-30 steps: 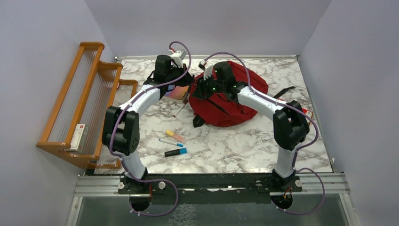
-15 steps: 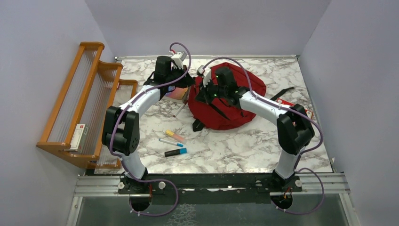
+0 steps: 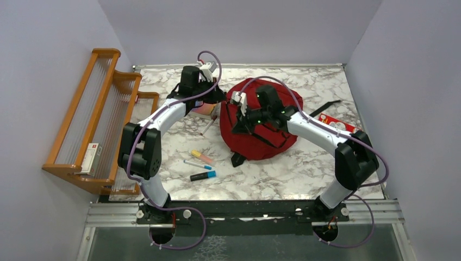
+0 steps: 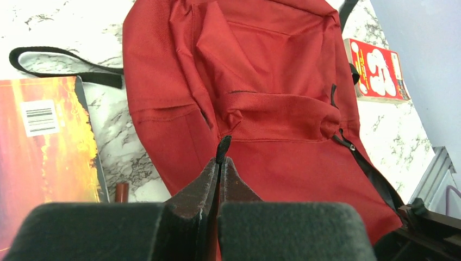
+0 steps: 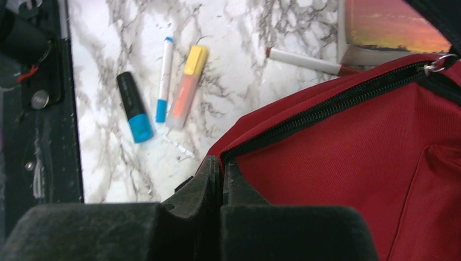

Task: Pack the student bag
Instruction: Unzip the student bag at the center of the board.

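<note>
The red student bag (image 3: pixel 266 128) lies on the marble table, its black zipper (image 5: pixel 326 103) closed along the edge. My left gripper (image 3: pixel 215 99) is at the bag's far left edge, shut on a black zipper pull (image 4: pixel 223 148) that sticks out between the fingertips, with the bag (image 4: pixel 272 109) spread beyond. My right gripper (image 3: pixel 240 117) is over the bag's left side, shut on the bag's red fabric edge (image 5: pixel 239 142) beside the zipper.
An orange-covered book (image 3: pixel 202 109) lies left of the bag, with a white pen (image 3: pixel 208 126) beside it. A yellow highlighter (image 3: pixel 202 157), a blue-white pen (image 3: pixel 197 164) and a black-blue highlighter (image 3: pixel 203 175) lie nearer. A red box (image 3: pixel 337 123) lies right. A wooden rack (image 3: pixel 103 119) stands left.
My right arm has swung right and toward the near edge, dragging the bag's near side with it. The bag has shifted and changed shape. The left gripper has stayed in place.
</note>
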Action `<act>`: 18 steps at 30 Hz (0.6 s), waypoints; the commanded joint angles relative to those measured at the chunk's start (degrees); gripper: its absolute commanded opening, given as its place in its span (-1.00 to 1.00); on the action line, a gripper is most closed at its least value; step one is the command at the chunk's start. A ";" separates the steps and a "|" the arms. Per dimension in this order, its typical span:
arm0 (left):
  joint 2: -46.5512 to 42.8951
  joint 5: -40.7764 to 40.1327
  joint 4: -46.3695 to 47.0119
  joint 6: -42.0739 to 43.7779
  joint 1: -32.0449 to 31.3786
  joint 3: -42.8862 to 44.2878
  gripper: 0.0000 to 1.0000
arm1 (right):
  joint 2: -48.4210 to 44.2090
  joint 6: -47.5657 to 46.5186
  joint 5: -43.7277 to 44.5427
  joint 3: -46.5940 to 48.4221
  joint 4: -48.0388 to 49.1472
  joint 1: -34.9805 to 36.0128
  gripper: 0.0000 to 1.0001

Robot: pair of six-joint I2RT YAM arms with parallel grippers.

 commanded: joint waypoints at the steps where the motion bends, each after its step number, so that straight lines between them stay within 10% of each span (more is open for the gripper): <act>1: -0.02 -2.41 4.19 0.58 0.60 0.38 -1.00 | -5.21 -2.95 -7.92 -4.19 -9.61 1.13 -0.99; 18: 6.69 -7.75 1.98 4.86 -3.00 0.27 -1.00 | -19.81 -2.05 -5.74 -14.75 -19.55 1.13 -0.99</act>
